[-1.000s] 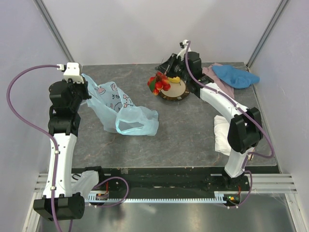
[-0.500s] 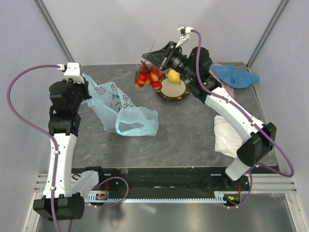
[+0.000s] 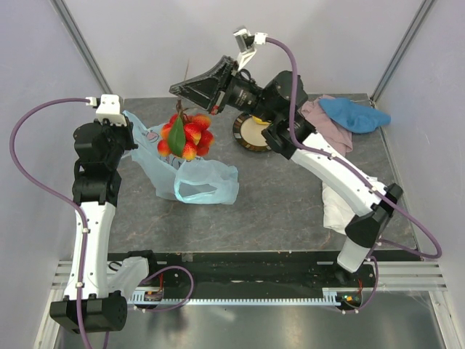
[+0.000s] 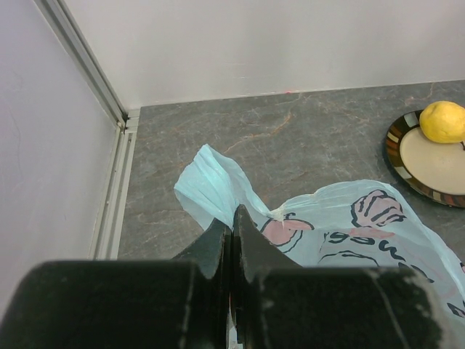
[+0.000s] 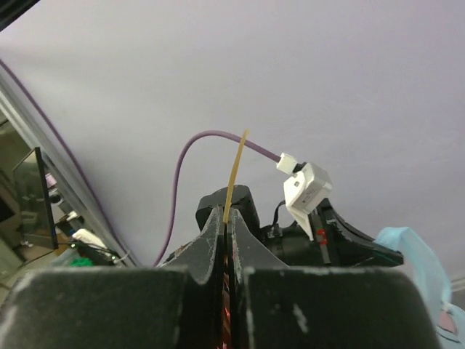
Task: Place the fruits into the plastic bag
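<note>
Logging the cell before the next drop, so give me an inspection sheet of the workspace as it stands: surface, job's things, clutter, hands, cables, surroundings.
Surface: grey marbled table; no spills seen.
Job's things: red fruit bunch hangs in the air, over the plastic bag in the top view; lemon sits on the plate.
Clutter: blue cloth, pink cloth and white cloth on the table's right side.
Hands: left hand shut on the plastic bag's edge; right hand shut on the bunch's stem.
Cables: purple cables loop along both arms, off the table.
Surroundings: white walls, metal corner posts.
</note>
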You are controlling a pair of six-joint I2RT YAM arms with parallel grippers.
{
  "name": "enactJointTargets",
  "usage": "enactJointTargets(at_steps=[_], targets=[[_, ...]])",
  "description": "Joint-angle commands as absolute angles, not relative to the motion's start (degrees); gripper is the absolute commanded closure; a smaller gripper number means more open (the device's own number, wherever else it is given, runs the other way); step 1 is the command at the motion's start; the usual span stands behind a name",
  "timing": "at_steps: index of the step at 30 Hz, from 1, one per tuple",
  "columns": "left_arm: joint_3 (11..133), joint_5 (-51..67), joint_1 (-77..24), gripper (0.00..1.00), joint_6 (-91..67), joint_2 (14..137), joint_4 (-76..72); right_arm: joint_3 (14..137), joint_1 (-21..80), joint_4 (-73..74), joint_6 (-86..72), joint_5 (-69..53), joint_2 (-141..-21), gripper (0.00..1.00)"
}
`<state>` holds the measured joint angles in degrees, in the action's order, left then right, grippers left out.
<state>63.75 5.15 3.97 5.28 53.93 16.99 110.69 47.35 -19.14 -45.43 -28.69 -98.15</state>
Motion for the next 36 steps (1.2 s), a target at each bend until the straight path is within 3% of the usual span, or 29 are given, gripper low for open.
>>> enactJointTargets(at_steps=[1, 19, 36], targets=[[63.7, 6.2, 3.5, 0.98, 6.8, 53.1, 14.7, 115.7, 49.2, -22.6, -49.7, -32.1, -104.0, 1.0], [63.7, 5.9, 2.8, 0.98, 7.0, 52.8, 14.7, 119.4, 51.0, -19.4, -52.9, -29.8, -116.1, 1.0], [63.6, 5.4, 2.3, 0.98, 7.4, 52.6, 14.8, 108.9, 43.7, -9.1, -43.1, -15.6, -110.3, 1.0]])
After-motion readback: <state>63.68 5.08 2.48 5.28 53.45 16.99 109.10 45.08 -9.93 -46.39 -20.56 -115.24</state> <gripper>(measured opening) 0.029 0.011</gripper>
